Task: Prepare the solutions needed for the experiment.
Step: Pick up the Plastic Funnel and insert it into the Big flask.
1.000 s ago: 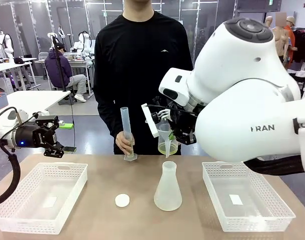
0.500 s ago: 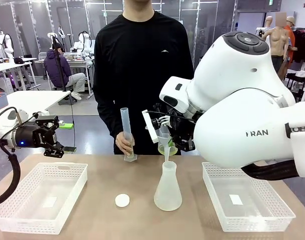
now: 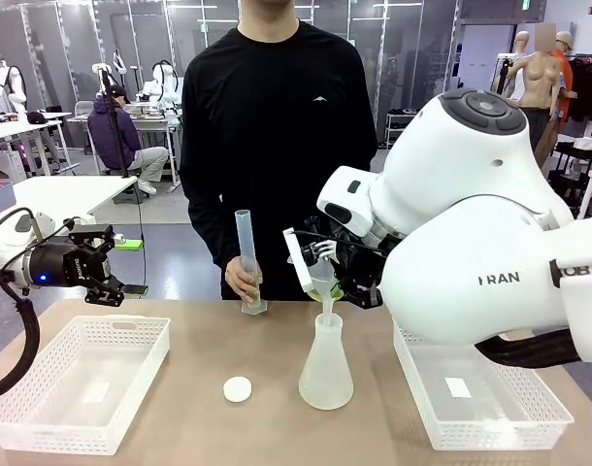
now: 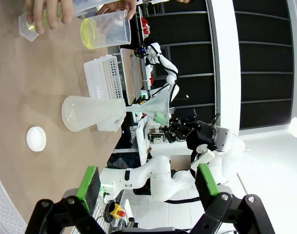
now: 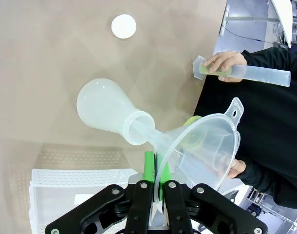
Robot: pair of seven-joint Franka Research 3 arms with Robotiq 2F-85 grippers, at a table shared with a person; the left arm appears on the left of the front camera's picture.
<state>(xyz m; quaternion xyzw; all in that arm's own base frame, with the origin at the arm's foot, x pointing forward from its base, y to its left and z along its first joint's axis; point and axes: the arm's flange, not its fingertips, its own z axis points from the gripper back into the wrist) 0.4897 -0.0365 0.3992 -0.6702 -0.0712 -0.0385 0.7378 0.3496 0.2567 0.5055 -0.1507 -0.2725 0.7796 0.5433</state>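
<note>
A small amount of pale yellow-green solution (image 4: pixel 91 35) sits in a clear beaker (image 4: pixel 109 27), held off the tabletop (image 3: pixel 194 427) by a person's hand (image 5: pixel 237 167) at the far side. The beaker is close behind a clear plastic funnel (image 5: pixel 207 146). The funnel leans at a slant, with its stem entering the mouth of a frosted white conical flask (image 3: pixel 326 367) that stands upright near the middle of the tabletop. The right tool (image 5: pixel 155 168) is clenched on the funnel's rim, its green pads pinching the thin plastic edge between them, and the large white right arm reaches in from the right. The person's other hand (image 3: pixel 242 280) grips a tall clear graduated cylinder (image 3: pixel 245 243), whose base rests on the far edge of the tabletop, to the left of the flask. A small round white cap (image 3: pixel 238 389) lies flat on the tabletop, just left of the flask and apart from it. A white mesh basket (image 3: pixel 44 439) sits at the left end and a second white basket (image 3: pixel 451 437) at the right end. The left tool (image 3: pixel 115 267) hangs above the left basket with its jaws released and wide apart, gripping nothing.
</note>
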